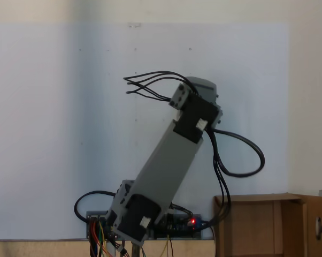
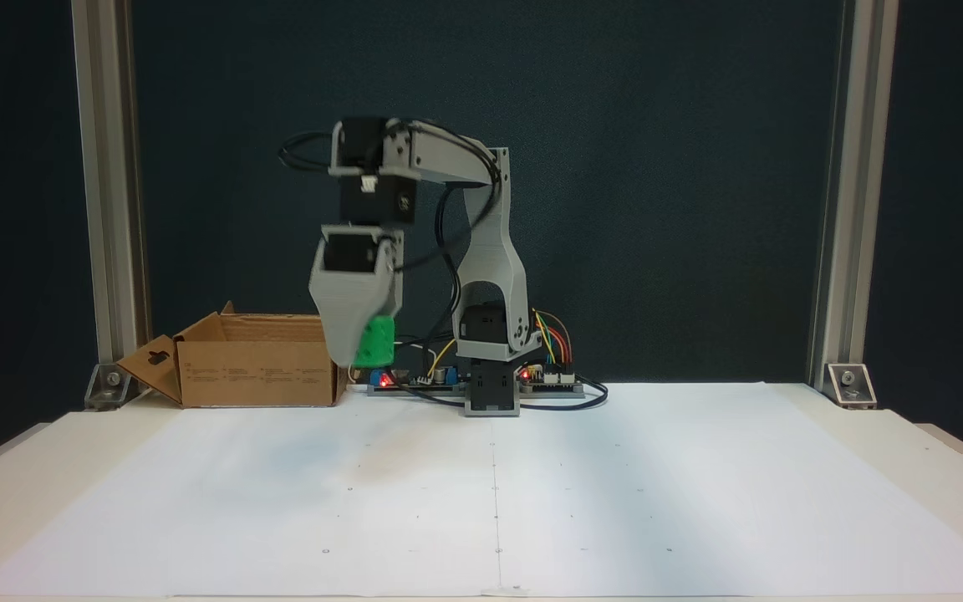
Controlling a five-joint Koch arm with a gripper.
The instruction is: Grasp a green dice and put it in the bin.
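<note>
The green dice hangs in the air, pinched in the gripper, whose grey jaw covers its left part in a fixed view. It sits well above the white paper sheet, well in front of the cardboard bin, not over its opening. The bin stands at the paper's back left, its side flap folded outward. The other fixed view shows the arm tilted and the bin at lower right.
</note>
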